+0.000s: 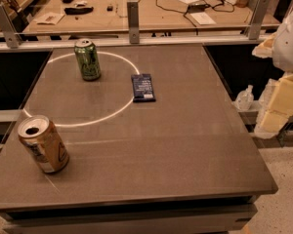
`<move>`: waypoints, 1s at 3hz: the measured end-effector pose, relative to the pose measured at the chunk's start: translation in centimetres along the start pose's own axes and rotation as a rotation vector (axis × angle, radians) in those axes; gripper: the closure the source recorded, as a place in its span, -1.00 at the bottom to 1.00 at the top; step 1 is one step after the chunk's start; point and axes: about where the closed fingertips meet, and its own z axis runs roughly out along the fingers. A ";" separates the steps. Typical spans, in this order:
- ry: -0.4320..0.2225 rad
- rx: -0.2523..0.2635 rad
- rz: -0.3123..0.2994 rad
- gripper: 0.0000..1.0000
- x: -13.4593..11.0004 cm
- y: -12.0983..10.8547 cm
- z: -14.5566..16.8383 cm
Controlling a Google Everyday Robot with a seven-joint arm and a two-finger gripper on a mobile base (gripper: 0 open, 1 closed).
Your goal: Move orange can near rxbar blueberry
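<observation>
Gripper (277, 107) hangs off the table's (195, 145) 3 o'clock edge; open or closed, I cannot tell. Can (43, 144) stands well apart, at 8 o'clock.

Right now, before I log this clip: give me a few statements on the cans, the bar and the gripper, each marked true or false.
1. The orange can stands right beside the rxbar blueberry. False: it stands at the table's front-left corner, well apart from the bar.
2. The green can stands upright inside the white circle. True.
3. The rxbar blueberry lies flat on the table, on the circle's right side. True.
4. The gripper is above the orange can. False: it is off the table's right edge, far from both cans.
</observation>
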 end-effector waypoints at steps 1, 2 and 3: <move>0.000 0.000 0.000 -1.00 0.0 0.0 0.0; -0.077 -0.032 -0.038 -1.00 -0.5 0.3 -0.1; -0.232 -0.088 0.031 -1.00 -0.4 0.6 0.5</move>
